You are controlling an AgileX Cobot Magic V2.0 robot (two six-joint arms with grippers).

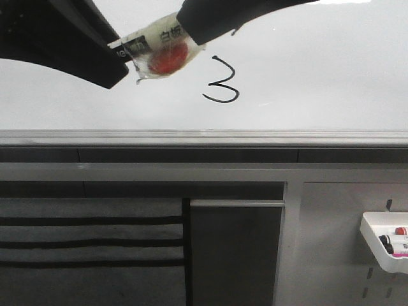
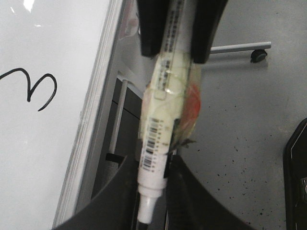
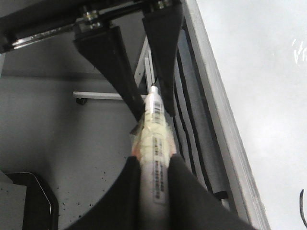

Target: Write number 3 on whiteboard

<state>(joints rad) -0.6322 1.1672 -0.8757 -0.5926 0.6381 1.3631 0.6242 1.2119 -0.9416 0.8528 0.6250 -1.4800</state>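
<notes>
The whiteboard (image 1: 319, 70) fills the upper half of the front view, above its grey edge rail (image 1: 204, 137). A black number 3 (image 1: 222, 81) is drawn on it; it also shows in the left wrist view (image 2: 55, 88). A white marker (image 1: 159, 52), wrapped in clear tape with a red patch, hangs in the air just left of the 3. My left gripper (image 1: 124, 60) is shut on its narrow end (image 2: 152, 191). My right gripper (image 1: 191, 32) is shut on its other end (image 3: 156, 167). The marker is off the board.
A white tray (image 1: 382, 245) with several markers hangs on the grey cabinet at lower right. A dark striped panel (image 1: 89, 242) sits below the rail on the left. A black box (image 3: 29, 201) lies on the grey floor.
</notes>
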